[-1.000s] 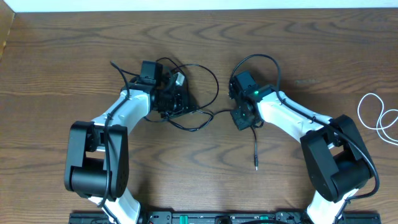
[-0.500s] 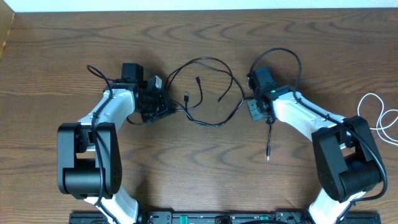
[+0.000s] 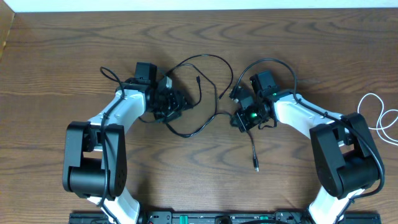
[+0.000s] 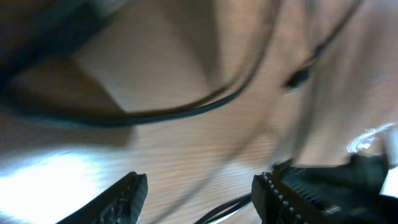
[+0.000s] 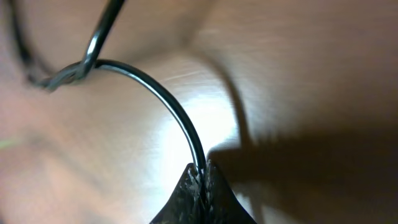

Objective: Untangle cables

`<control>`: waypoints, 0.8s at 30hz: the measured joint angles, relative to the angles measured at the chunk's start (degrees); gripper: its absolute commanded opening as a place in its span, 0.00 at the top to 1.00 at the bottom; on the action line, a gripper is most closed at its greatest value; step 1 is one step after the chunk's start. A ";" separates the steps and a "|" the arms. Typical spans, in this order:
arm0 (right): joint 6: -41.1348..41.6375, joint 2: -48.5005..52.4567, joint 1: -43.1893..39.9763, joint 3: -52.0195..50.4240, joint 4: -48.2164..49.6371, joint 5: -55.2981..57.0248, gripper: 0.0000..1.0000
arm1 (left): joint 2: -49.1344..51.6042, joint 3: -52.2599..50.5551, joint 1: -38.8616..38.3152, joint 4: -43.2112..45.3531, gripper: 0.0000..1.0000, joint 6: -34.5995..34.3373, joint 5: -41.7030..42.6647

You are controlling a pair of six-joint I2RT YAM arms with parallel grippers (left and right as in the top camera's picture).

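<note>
Two cables lie apart, white cable (image 3: 380, 122) well right of the black cable (image 3: 211, 56), whose loops need straightening. Right claw (image 5: 200, 168) pinches the black cable; left claw (image 4: 199, 190) gapes beside it, apparently empty.

The white cable (image 3: 380, 118), near the worktop's right edge, is cut off by the overhead picture; the black cable (image 3: 254, 155) is partly hidden beneath the left gripper (image 3: 174, 102); the left wrist view is smeared; the plug ends are too small to tell.
</note>
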 measured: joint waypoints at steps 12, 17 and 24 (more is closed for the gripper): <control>-1.86 0.11 1.60 -0.02 1.90 -12.68 0.99 | 0.00 0.00 -7.30 6.95 0.33 -7.48 -2.71; -1.86 0.11 2.54 -0.02 2.32 -13.64 0.99 | 0.00 0.00 -10.25 7.45 0.33 -7.65 -9.29; -1.86 0.11 2.67 -0.02 2.45 -13.55 0.99 | 0.00 0.00 -12.87 7.21 0.33 -6.88 -12.04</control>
